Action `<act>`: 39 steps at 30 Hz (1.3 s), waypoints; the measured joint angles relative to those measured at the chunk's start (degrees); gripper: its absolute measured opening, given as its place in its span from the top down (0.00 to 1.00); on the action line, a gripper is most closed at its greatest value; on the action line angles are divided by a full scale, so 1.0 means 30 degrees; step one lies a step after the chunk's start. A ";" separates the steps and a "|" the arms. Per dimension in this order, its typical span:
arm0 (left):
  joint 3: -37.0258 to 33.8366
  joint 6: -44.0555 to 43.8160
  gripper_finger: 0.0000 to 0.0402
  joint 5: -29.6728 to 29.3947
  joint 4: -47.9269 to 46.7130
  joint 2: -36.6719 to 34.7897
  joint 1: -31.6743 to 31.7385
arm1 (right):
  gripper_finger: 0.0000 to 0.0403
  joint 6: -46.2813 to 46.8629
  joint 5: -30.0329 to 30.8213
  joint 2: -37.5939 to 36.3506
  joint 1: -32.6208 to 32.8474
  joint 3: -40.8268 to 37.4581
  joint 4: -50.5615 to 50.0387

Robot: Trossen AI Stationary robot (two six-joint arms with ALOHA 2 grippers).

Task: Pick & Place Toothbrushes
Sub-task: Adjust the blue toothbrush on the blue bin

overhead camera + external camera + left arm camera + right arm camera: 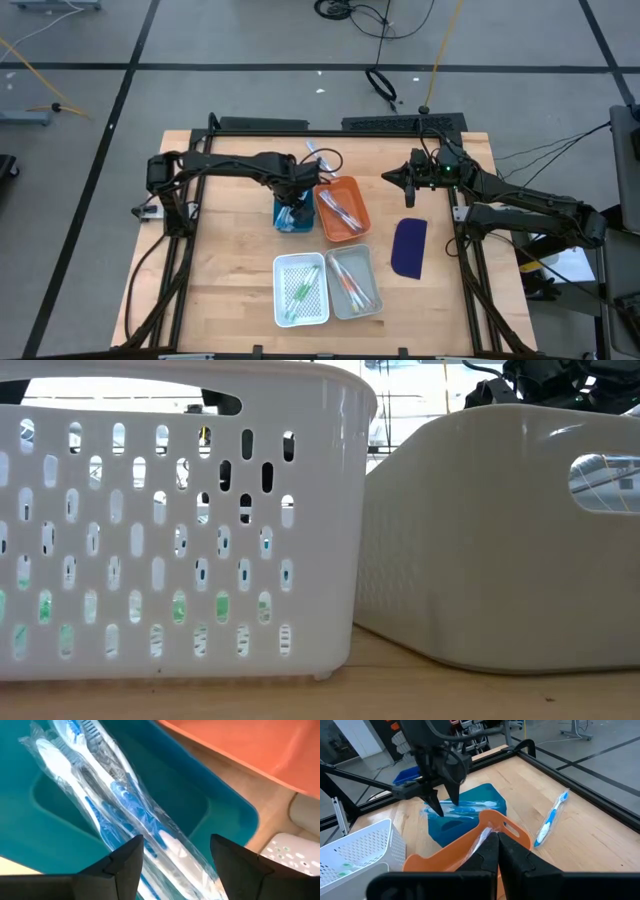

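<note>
High view: sorting partly done. Toothbrushes lie in the white basket (301, 291), grey bin (353, 283) and orange bin (343, 208); one loose (322, 158) at 12 o'clock. Left gripper (175, 857), fingers spread, straddles wrapped blue toothbrushes (120, 805) in the blue bin (293, 216). Right gripper (498, 851), pinched empty, waits at 2 o'clock.

1. Both arms: dark, near-black, slender jointed links.
2. Left arm (230, 165): black link with a bulkier housing at its base end; black cables trail beside it.
3. Right arm (520, 200): black links, a small green light near the wrist, dark cables running off the base.
4. Left gripper (175, 862): two matte black, flat-faced wedge fingers.
5. Right gripper (496, 851): two black tapered fingers with smooth faces.
</note>
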 joint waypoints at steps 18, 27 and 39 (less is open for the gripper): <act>0.0001 -0.0603 0.71 -0.0289 -0.0277 0.0664 0.0071 | 1.00 -0.0006 0.0007 0.0006 0.0000 0.0000 0.0138; 0.0001 -0.0602 0.96 -0.0216 -0.0237 0.0613 0.0092 | 1.00 -0.0006 0.0007 0.0006 0.0000 0.0000 0.0131; 0.0029 -0.1257 0.98 -0.0391 -0.0703 0.0447 0.0574 | 1.00 -0.0006 0.0007 0.0006 0.0000 0.0000 0.0131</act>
